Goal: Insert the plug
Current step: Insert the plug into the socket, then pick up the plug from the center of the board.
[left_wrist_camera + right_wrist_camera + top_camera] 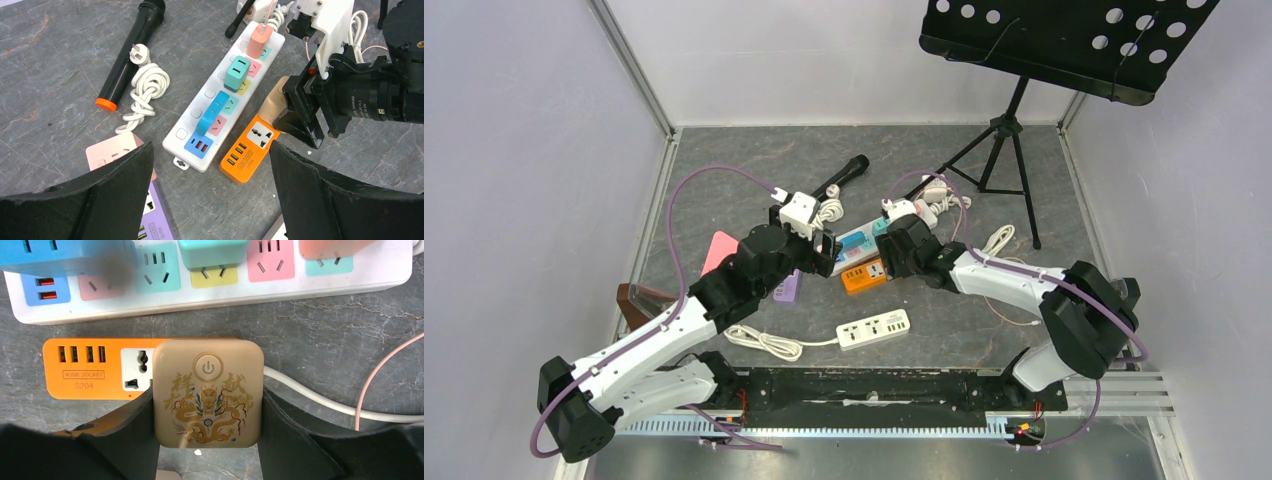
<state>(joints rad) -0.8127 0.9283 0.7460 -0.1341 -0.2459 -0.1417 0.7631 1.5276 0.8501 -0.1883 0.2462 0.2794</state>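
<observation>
- The left gripper [210, 150] hangs wide open and holds nothing, above the near end of the white power strip [189, 124].
- The orange socket block [82, 372] lies just beside that strip, with four USB ports at its left end and one universal socket next to them.
- The tan plug [207, 390] sits over the block's right end. It is a rounded square with a round power button near the top and a gold dragon with gold characters below.
- Whether its pins are seated, I cannot tell.
- The right gripper [207, 405] has the plug, its black fingers [135, 425] tight against both sides.
</observation>
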